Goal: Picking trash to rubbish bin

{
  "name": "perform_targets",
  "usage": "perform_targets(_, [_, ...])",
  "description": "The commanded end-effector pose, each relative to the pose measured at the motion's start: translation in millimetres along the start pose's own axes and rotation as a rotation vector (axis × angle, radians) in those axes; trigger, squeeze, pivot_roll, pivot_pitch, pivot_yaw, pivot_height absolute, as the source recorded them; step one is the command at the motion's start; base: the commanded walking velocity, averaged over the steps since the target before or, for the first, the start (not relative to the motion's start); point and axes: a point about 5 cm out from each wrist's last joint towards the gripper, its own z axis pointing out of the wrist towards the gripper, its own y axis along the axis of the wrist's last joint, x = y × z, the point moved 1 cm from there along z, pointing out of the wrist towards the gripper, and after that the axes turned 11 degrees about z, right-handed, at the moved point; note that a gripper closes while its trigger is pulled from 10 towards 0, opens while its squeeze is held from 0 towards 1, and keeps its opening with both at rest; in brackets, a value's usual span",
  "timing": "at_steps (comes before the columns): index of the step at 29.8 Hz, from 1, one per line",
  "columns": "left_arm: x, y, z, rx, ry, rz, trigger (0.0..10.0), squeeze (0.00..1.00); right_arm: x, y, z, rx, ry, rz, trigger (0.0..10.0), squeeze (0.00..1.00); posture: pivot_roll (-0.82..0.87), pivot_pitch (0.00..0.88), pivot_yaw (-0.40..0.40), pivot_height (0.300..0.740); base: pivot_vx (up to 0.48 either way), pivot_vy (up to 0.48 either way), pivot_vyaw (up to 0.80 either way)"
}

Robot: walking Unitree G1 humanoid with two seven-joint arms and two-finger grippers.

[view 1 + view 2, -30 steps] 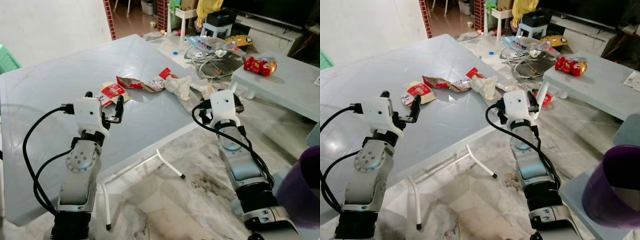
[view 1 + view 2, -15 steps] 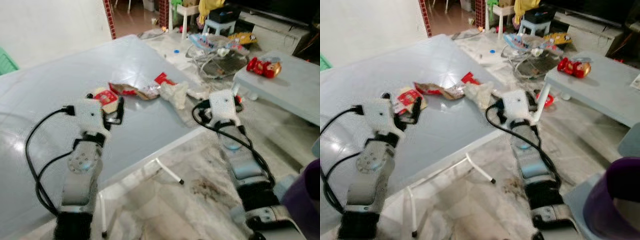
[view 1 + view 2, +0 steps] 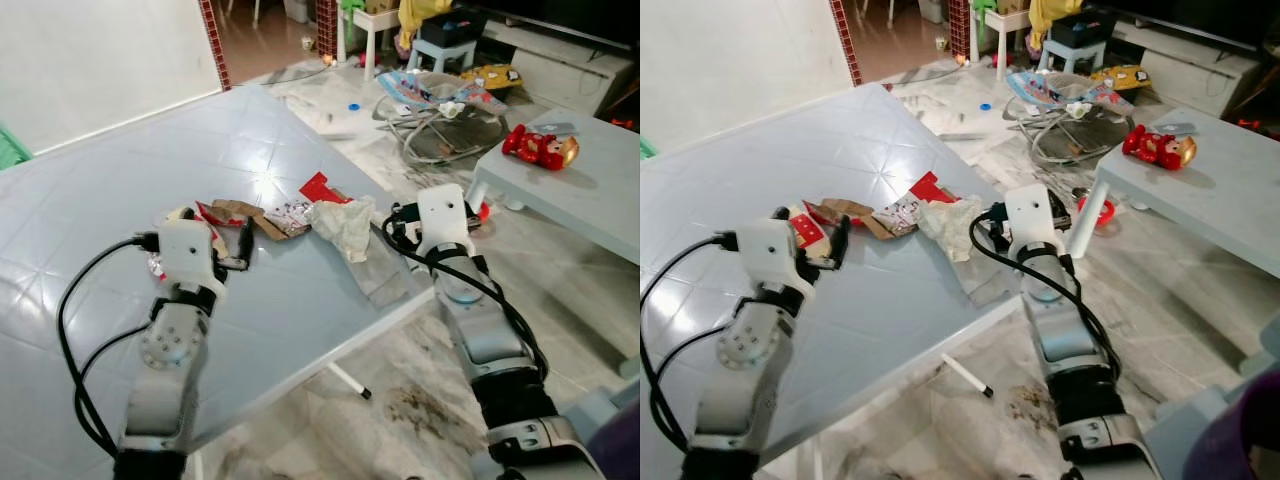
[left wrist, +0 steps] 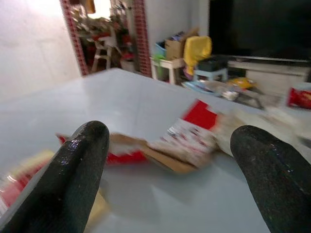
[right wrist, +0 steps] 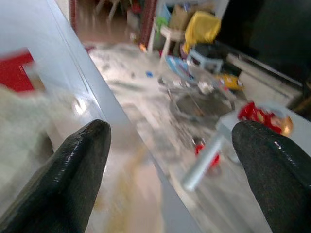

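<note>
A pale grey table (image 3: 120,160) takes up the left and middle of the head view, its right edge running down toward the robot. The trash lies in a loose row near that right edge: a red-and-yellow packet (image 3: 805,228) beside the left hand, a torn brown and red wrapper (image 3: 232,212), a printed foil wrapper (image 3: 291,212), a red scrap (image 3: 320,187) and a crumpled white tissue (image 3: 343,225). A clear plastic sheet (image 3: 385,275) lies flat at the edge below the tissue.

The left hand (image 3: 214,240) is low over the table just beside the packet, its two black fingers (image 4: 77,165) spread apart and holding nothing. The right hand (image 3: 432,207) hangs just off the table's right edge next to the tissue, fingers (image 5: 80,160) also wide apart and empty.

Beyond the edge is marbled floor (image 3: 560,290), with open room between the table and a second grey table (image 3: 590,190) at right carrying a red toy (image 3: 540,148). Printing on the wrappers is too blurred to read (the left wrist view is smeared).

Compared with a second ago, the camera has moved closer to the table, and both hands now sit nearer the trash.
</note>
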Motion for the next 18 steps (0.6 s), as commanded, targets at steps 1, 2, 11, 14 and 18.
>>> perform_targets(1, [6.7,-1,-6.6,0.011,0.006,0.025,10.0,0.0,14.3,6,-5.2,-0.002,0.06,0.034,10.0,0.0,0.07,0.059,0.045,0.74,0.0,0.0,0.0])
perform_targets(2, [6.3,-2,-8.0,0.015,0.004,0.025,10.0,0.0,16.7,7,-7.1,0.003,0.077,0.042,10.0,0.0,0.07,0.059,0.045,0.74,0.0,0.0,0.0])
perform_targets(11, [5.0,-4,-10.3,0.033,-0.038,0.023,10.0,0.0,32.4,1,-26.7,0.123,0.191,0.135,10.0,0.0,0.07,0.06,0.057,0.74,0.0,0.0,0.0])
perform_targets(14, [-2.3,-6,-14.4,0.049,-0.096,0.013,10.0,0.0,33.6,-7,-31.5,0.178,0.2,0.154,10.0,0.0,0.07,0.06,0.066,0.74,0.0,0.0,0.0])
perform_targets(18, [-7.3,-9,-17.5,0.067,-0.142,0.004,10.0,0.0,33.5,-17,-35.1,0.23,0.198,0.16,10.0,0.0,0.07,0.056,0.07,0.74,0.0,0.0,0.0])
